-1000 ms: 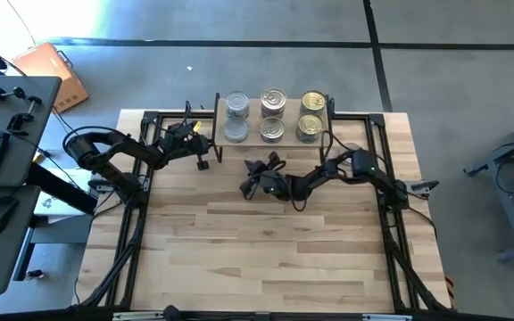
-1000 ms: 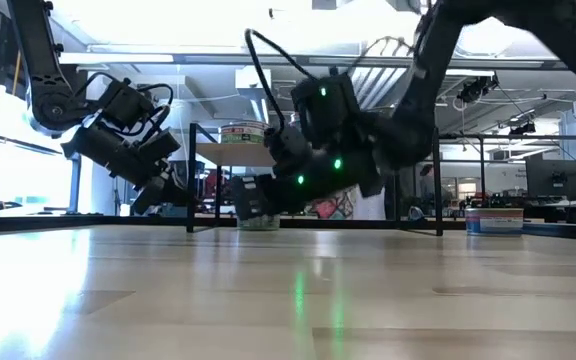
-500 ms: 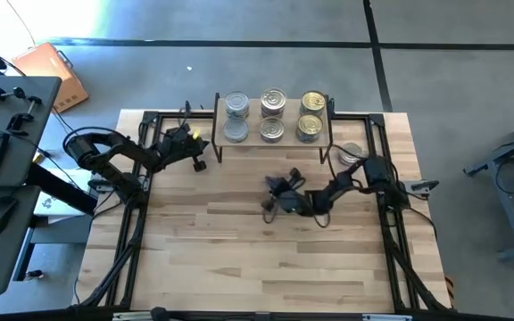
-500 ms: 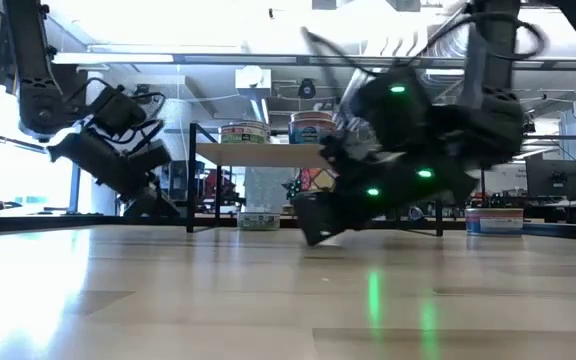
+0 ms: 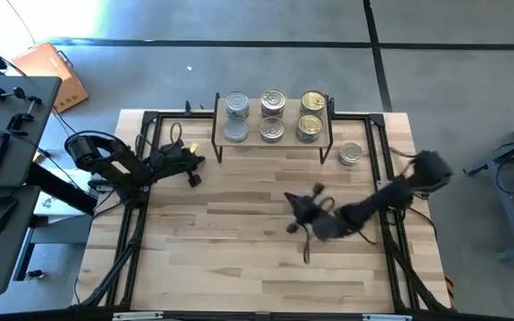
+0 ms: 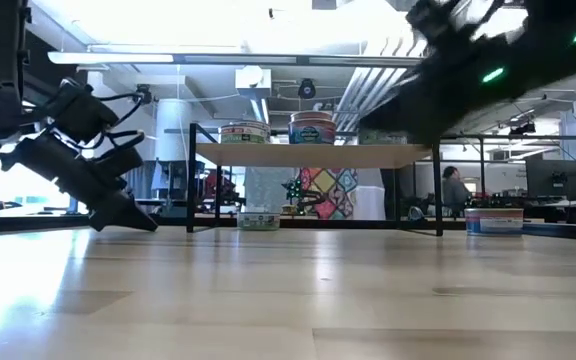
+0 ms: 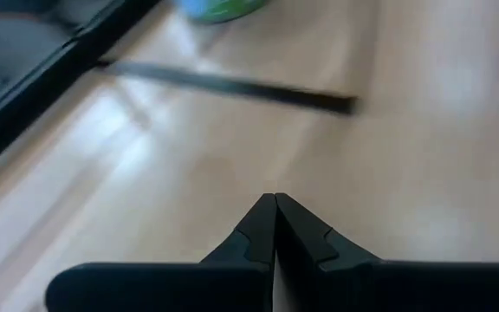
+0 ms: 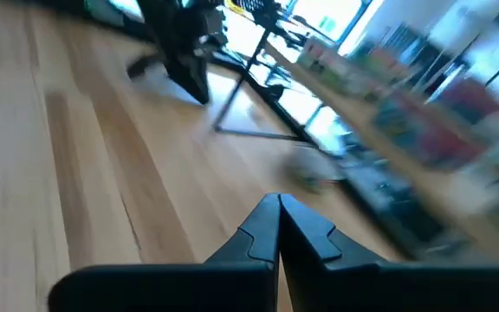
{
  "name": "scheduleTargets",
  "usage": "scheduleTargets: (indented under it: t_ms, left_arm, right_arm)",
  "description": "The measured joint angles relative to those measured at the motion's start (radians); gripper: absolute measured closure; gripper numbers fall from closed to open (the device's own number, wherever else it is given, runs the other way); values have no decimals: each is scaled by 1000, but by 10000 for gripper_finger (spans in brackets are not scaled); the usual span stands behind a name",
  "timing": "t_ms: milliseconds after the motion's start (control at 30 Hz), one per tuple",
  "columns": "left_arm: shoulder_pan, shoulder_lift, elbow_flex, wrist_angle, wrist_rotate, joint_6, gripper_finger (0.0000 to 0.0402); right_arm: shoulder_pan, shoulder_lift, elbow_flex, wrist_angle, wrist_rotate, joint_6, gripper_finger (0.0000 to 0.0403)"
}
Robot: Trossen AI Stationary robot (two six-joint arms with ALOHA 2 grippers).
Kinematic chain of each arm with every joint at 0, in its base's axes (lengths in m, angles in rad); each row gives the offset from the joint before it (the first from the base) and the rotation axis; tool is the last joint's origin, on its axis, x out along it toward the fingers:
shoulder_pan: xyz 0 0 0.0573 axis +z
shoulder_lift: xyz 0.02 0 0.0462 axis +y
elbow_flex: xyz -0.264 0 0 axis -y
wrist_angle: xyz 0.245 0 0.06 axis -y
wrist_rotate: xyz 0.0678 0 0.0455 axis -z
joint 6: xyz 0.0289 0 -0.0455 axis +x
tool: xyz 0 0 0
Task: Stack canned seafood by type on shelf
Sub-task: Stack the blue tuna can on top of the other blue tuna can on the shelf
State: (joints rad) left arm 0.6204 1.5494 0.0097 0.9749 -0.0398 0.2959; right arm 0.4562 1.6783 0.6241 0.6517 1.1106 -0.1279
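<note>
Your right gripper (image 5: 298, 214) is pinched closed and holds nothing, over the bare middle of the table (image 5: 239, 259). Your left gripper (image 5: 193, 169) is closed and empty too, near the shelf's (image 5: 273, 135) left end. Six tins (image 5: 273, 116) sit on the shelf; one lone tin (image 5: 351, 154) stands on the table just right of it.

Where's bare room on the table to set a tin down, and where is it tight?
Bare wood runs across the whole near half of the table, below both arms. A smaller free strip lies between the left hand and the right hand. It is crowded on the shelf, filled by six tins, with one loose tin at its right end.
</note>
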Motion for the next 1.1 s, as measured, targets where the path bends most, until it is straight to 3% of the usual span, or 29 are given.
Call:
scheduleTargets:
  t_ms: [100,167,333,467,600,800,900,1100]
  left_arm:
    - [-70,0,0,-1,1,-3,402]
    - [-110,0,0,-2,-15,-12,402]
    - [-205,0,0,0,-22,-60,401]
    - [-265,1,0,17,-22,-88,402]
    - [-306,1,0,25,-22,-103,401]
    - [-343,1,0,25,-23,-112,401]
    - [-357,1,0,25,-23,-112,401]
    - [-376,1,0,39,-24,-111,401]
  right_arm:
    - [114,-154,63,-396,148,109,403]
    - [158,-253,121,-680,148,294,403]
    - [135,-400,279,-1428,-144,844,401]
    - [38,-403,314,-1824,-429,1061,374]
    - [-74,-403,253,-1895,-548,1009,307]
    - [-251,-404,146,-1823,-448,738,202]
    - [-355,-401,128,-1772,-487,661,189]
    - [-510,-401,126,-1649,-580,521,201]
